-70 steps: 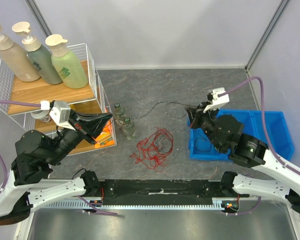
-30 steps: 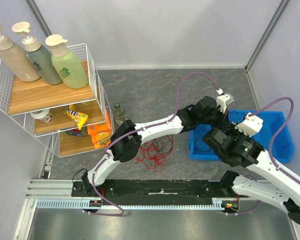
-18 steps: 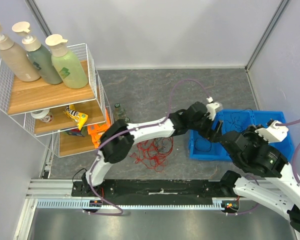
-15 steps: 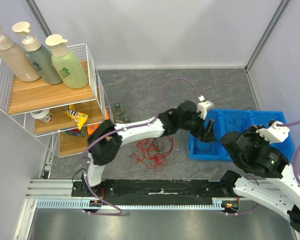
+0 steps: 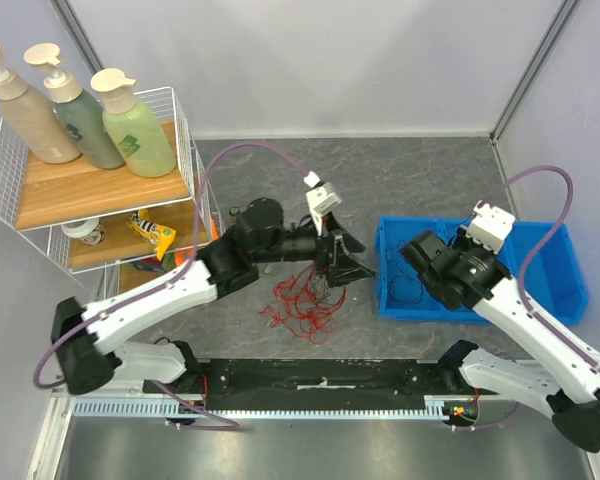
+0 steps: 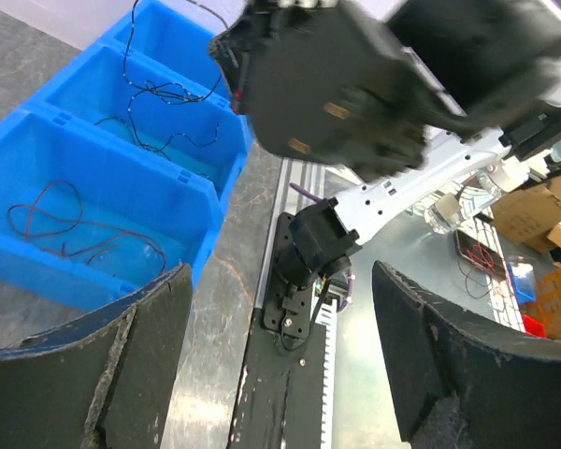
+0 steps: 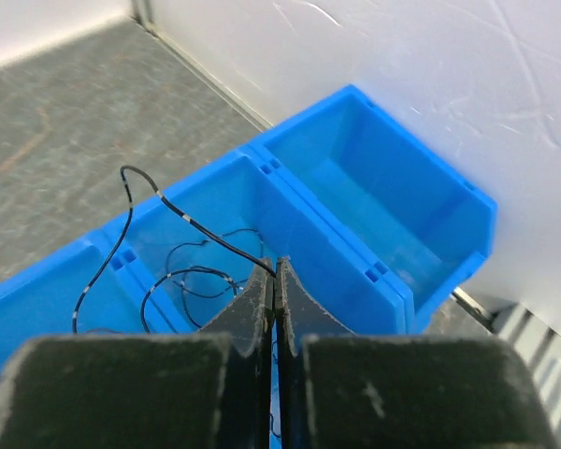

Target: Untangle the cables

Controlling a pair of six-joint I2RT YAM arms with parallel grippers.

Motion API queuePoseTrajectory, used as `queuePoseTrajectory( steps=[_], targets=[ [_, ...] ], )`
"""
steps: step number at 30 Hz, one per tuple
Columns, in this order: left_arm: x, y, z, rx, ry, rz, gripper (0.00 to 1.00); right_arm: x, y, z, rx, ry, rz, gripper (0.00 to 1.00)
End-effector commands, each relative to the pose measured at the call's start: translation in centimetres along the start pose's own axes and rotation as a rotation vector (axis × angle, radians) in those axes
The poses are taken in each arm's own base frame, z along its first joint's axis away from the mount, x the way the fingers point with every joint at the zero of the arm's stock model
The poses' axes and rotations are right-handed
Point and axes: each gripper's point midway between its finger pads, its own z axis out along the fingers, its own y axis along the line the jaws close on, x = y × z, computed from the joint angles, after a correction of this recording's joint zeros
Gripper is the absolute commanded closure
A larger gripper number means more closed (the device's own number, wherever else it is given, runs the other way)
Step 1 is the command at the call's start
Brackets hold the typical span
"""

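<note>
1. Left gripper (image 5: 363, 258): it is hovering over the grey table (image 5: 280, 170) with its jaws spread wide and nothing between them. It is pointing toward 3 o'clock in the overhead view.
2. Red cables (image 5: 302, 298): they are lying on the table in a loose tangle at about 7 o'clock from the left gripper, clear of its fingers. A few thin dark strands are mixing in at the tangle's upper right edge.
3. Blue bin (image 5: 555, 265): it is sitting at 3 o'clock from the red cables. A dark cable (image 6: 84, 234) is coiling on the floor of the compartment nearest them.
4. Right gripper (image 7: 273, 271): it is hanging over the bin's middle compartment with its jaws pressed together. They are pinching a thin black cable (image 7: 168, 208), which is leaving the fingertips toward 10 o'clock in the right wrist view, arching, then trailing down into the bin.
5. Wire rack (image 5: 185, 150): it is standing at 10 o'clock from the red cables, well apart from them.
</note>
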Motion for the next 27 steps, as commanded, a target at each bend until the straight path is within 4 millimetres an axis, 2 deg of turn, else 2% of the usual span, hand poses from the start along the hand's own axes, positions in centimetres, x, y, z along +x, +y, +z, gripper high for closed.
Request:
queuePoseTrajectory(
  steps=[1, 2, 4, 7, 9, 12, 14, 15, 16, 18, 21, 24, 27],
  targets=[
    [-2.1, -1.2, -4.6, -0.092, -0.07, 0.111, 0.16, 2.0, 1.1, 2.4, 0.082, 0.097, -0.022, 1.0],
    [-1.9, -1.0, -5.7, -0.127, -0.064, 0.112, 0.16, 3.4, 1.1, 3.4, 0.092, 0.154, -0.019, 1.0],
    [-1.9, -1.1, -7.4, -0.172, -0.081, 0.125, 0.16, 5.8, -0.1, 5.6, 0.12, 0.258, -0.014, 1.0],
    [-0.9, -0.9, -9.1, -0.209, -0.096, 0.115, 0.15, 8.7, -1.5, 7.5, 0.12, 0.395, 0.018, 1.0],
    [0.2, -0.4, -9.6, -0.231, -0.078, 0.101, 0.15, 10.0, -0.6, 7.7, 0.057, 0.462, 0.029, 0.98],
    [2.5, 1.3, -9.9, -0.3, -0.013, 0.076, 0.15, 10.6, 1.7, 7.1, -0.066, 0.539, 0.034, 0.86],
    [4.0, 3.0, -10.1, -0.374, 0.038, 0.055, 0.15, 10.2, 2.1, 6.7, -0.097, 0.551, 0.039, 0.53],
    [4.8, 3.9, -10.3, -0.414, 0.067, 0.041, 0.15, 9.6, 2.0, 6.7, -0.1, 0.538, 0.039, 0.21],
    [5.5, 4.9, -10.5, -0.463, 0.086, 0.034, 0.15, 9.1, 1.7, 6.7, -0.094, 0.522, 0.038, 0.12],
    [6.9, 6.5, -10.5, -0.528, 0.136, 0.01, 0.18, 7.4, 1.0, 6.4, -0.088, 0.477, 0.05, 0.1],
    [9.5, 8.0, -9.9, -0.56, 0.214, -0.022, 0.22, 4.5, 1.3, 5.6, -0.166, 0.409, 0.084, 0.09],
    [12.0, 10.1, -8.9, -0.607, 0.301, -0.059, 0.29, 2.5, 2.8, 4.5, -0.312, 0.368, 0.085, 0.09],
    [14.1, 12.2, -7.8, -0.65, 0.372, -0.072, 0.39, 1.6, 6.7, 2.3, -0.596, 0.357, 0.048, 0.1]
  ],
)
